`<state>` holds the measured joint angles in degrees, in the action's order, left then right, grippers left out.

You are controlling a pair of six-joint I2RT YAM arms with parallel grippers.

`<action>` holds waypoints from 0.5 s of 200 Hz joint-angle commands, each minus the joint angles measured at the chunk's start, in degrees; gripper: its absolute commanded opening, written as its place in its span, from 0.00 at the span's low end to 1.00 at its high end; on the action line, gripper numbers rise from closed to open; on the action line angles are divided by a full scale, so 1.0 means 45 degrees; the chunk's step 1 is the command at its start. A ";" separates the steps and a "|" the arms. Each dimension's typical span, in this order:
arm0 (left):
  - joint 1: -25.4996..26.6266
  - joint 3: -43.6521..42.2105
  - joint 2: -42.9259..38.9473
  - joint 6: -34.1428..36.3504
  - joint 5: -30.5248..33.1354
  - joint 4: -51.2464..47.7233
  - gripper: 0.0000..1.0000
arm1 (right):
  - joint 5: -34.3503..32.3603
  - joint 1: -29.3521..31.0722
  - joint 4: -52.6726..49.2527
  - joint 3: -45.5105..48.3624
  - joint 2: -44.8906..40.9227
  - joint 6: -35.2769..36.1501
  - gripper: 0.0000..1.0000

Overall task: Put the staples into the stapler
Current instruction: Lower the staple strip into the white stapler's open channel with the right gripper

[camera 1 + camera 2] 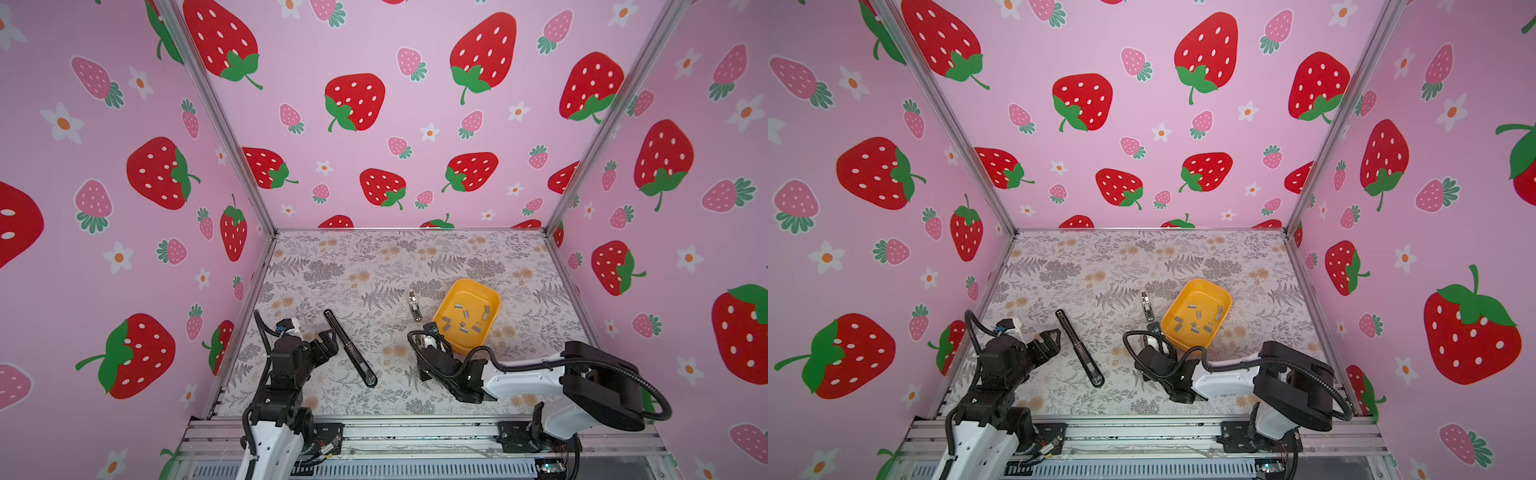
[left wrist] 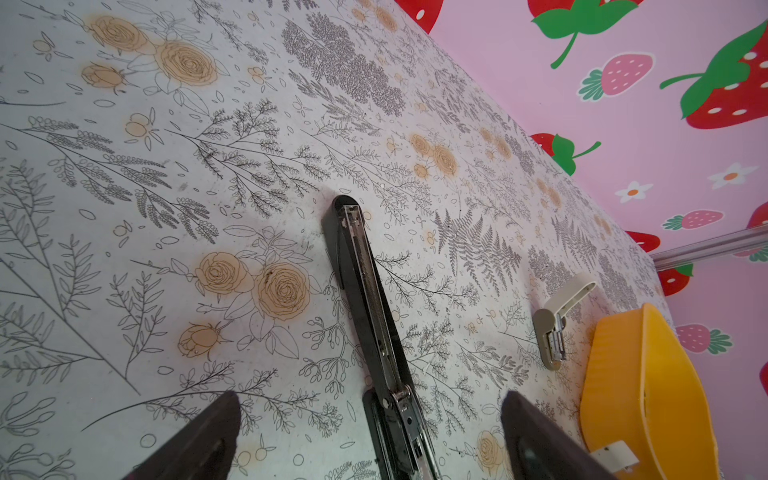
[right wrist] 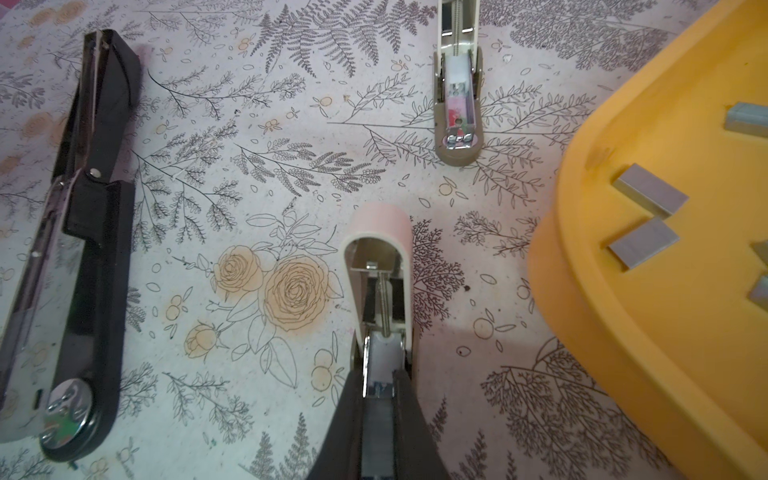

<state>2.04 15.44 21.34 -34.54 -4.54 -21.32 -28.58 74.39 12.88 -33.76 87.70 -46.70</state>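
Observation:
A long black stapler (image 1: 350,350) (image 1: 1080,350) lies opened flat on the floral table, its metal channel facing up (image 2: 365,291) (image 3: 83,249). Several small grey staples (image 1: 463,328) (image 1: 1194,328) (image 3: 650,195) lie in the yellow tray (image 1: 469,291) (image 1: 1200,291). My left gripper (image 1: 329,338) (image 1: 1054,336) (image 2: 370,419) is open, its fingers (image 2: 199,440) in the air to the left of the black stapler. My right gripper (image 1: 431,348) (image 1: 1156,345) (image 3: 379,390) is shut on a grey strip of staples, at the channel of a small pale pink stapler (image 3: 380,266), opened up, just in front of the tray.
A small beige stapler (image 1: 414,305) (image 1: 1146,305) (image 2: 555,328) (image 3: 457,104) lies open between the black stapler and the tray (image 2: 665,395) (image 3: 623,332). Strawberry-print walls close in the table on three sides. A metal rail runs along the front edge.

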 commanded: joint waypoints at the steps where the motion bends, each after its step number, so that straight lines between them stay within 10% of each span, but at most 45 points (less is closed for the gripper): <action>1: 0.0015 -0.0035 -0.0121 -0.0116 0.0129 -0.0278 0.99 | -0.0212 0.0109 0.0145 0.0080 0.0140 -0.0274 0.11; 100: 0.0018 -0.0053 -0.0146 -0.0136 0.0109 -0.0279 0.99 | -0.0357 0.0149 -0.0084 -0.0017 0.0482 -0.0452 0.11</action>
<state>2.04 15.44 21.34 -34.57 -4.54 -21.34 -28.75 74.54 12.91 -33.78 88.71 -46.89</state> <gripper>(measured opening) 0.988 0.131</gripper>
